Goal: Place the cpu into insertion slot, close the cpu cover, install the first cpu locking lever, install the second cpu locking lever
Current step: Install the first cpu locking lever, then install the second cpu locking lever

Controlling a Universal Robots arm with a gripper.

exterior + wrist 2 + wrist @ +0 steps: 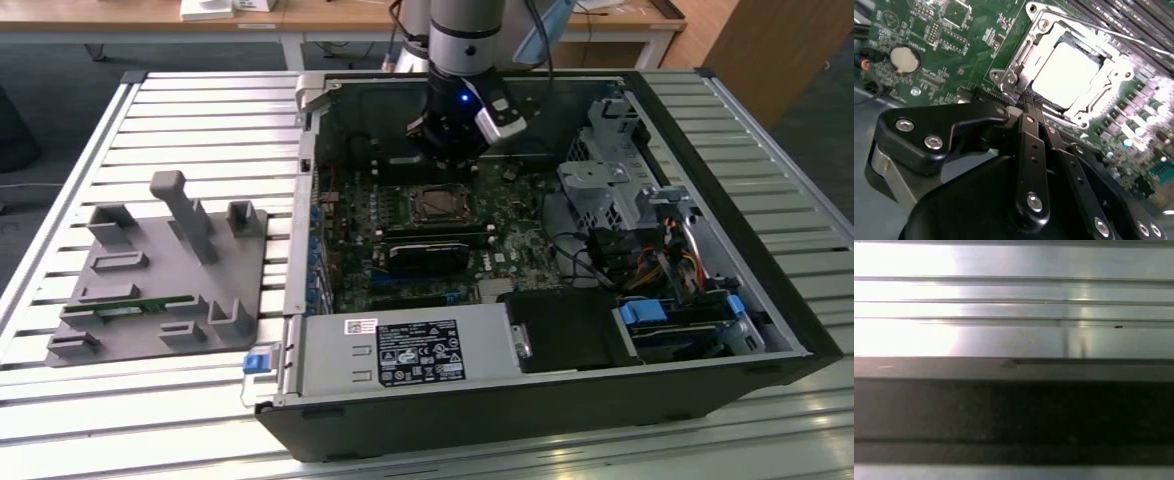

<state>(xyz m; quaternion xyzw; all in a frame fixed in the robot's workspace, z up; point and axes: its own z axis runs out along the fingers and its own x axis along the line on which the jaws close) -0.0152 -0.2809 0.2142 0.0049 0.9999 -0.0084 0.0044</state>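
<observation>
One gripper: fingers pressed together, tips just beside the socket's edge.
Cpu: seated in the insertion slot, just beyond the fingertips.
Cpu cover: lowered around the chip.

Arm reaching straight down, tool pointing downward, black fingers pressed together

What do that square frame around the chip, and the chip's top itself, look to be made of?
The cpu cover looks like bare stamped metal: silvery, thin, with bright glints. The cpu top seems a smooth, dull silver metal plate, glaring white under the light. The gripper near its corner looks black, matte, probably coated metal.
</observation>
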